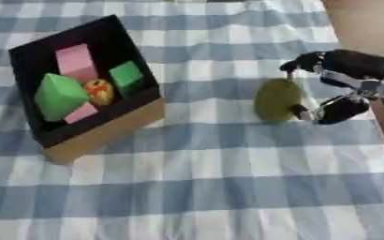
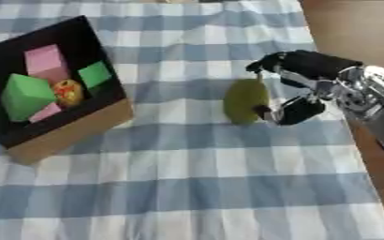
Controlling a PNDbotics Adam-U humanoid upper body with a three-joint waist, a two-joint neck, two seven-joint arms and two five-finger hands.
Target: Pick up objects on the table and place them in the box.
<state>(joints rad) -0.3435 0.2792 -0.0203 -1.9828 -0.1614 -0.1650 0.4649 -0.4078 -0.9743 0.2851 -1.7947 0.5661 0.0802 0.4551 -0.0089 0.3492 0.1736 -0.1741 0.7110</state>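
Note:
An olive-green pear-shaped fruit (image 1: pixel 277 99) shows against the blue-and-white checked cloth, right of centre. My right hand (image 1: pixel 349 65) comes in from the right edge and curls round the fruit. Its fingers (image 1: pixel 298 62) touch the top by the stem, and the thumb (image 1: pixel 306 112) sits against the lower right side. I cannot tell whether the fruit is lifted off the cloth. The black-lined cardboard box (image 1: pixel 105 133) sits tilted at the left. It holds two pink blocks (image 1: pixel 75 62), a large green block (image 1: pixel 58 95), a small green cube (image 1: pixel 126 73) and an orange-yellow round thing (image 1: pixel 99 91).
The cloth's right edge runs close behind the hand, with a brown surface (image 1: pixel 367 18) beyond it. Open checked cloth (image 1: pixel 211 187) stretches between the fruit and the box and across the whole front.

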